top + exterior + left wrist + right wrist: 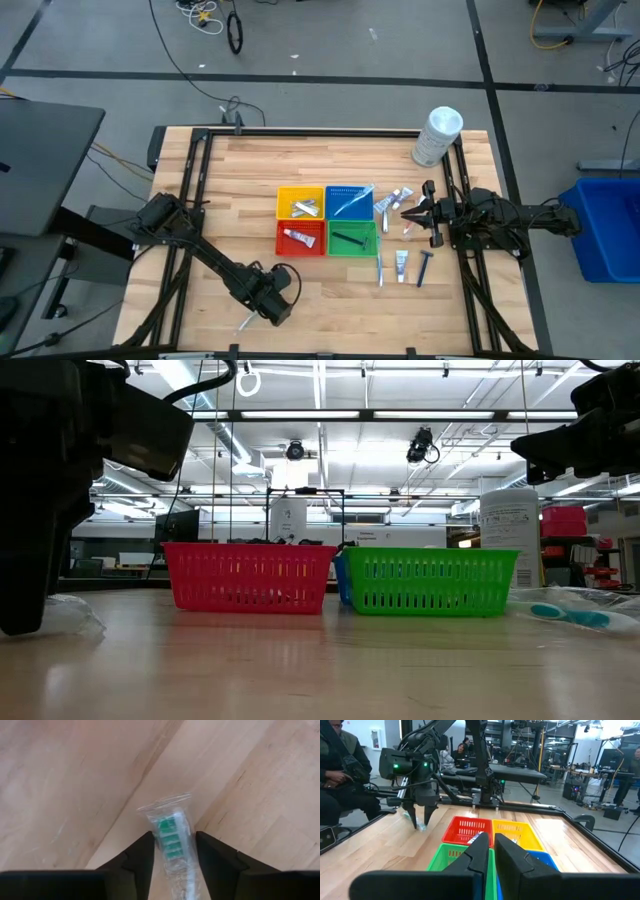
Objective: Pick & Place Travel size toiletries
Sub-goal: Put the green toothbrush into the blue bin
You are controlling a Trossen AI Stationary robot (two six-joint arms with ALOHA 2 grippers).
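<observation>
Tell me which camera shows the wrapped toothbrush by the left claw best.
The left wrist view: the toothbrush lies between the left claw's fingers. The high view shows only a sliver; the right wrist view a distant glimpse.

No wording could be read anywhere: print on the white container [509, 536], right of centre in the low view, was too blurred to make out, and the baskets carried no labels.

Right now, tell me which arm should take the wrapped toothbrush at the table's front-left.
The left. Its pincer already straddles the wrapped toothbrush, one finger on each side, down at the tabletop. The right pincer sits across the table beside the blue basket, with the baskets between it and that toothbrush.
</observation>
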